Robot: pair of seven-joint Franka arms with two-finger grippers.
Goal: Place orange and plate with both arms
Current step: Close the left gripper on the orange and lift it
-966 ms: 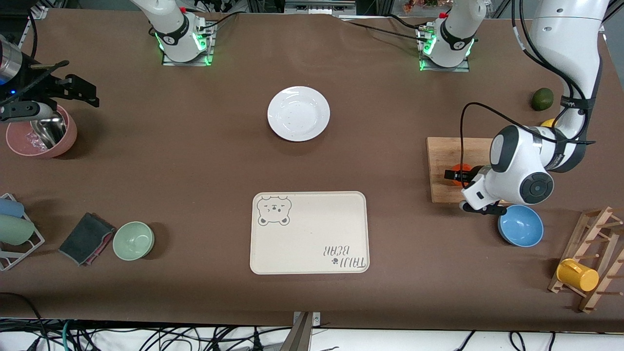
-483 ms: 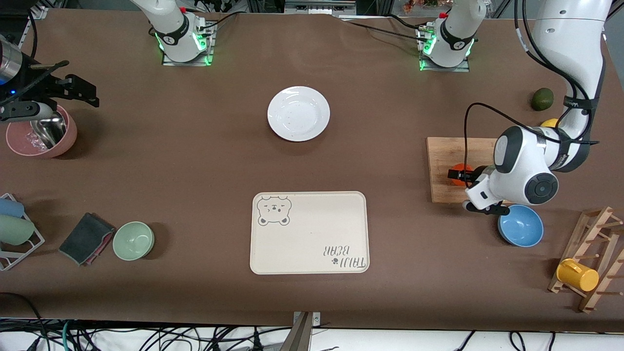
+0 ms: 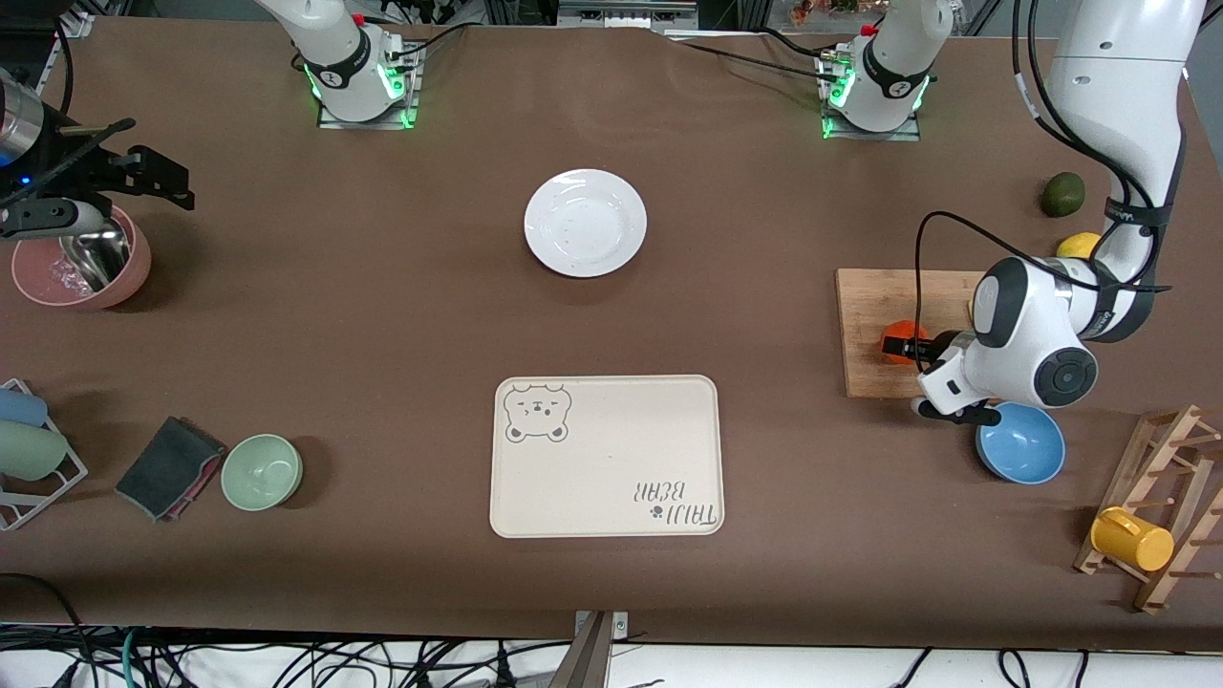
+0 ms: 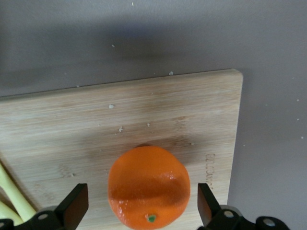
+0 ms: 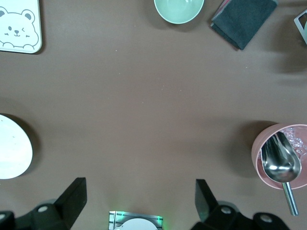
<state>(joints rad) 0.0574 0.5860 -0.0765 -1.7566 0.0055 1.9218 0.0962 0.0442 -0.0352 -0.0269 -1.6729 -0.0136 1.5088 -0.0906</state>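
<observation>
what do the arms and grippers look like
Both arms are glossy white with dark grey joint caps. The left arm carries a looping black cable, and both bases glow green. The left gripper and right gripper have black, wedge-shaped fingers. No sleeves; small black markings on the bases.

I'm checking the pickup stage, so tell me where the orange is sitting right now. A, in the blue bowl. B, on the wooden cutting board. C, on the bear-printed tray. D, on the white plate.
B: the orange rests on the wooden cutting board, between the open fingers of the left gripper, which are not touching it.
</observation>
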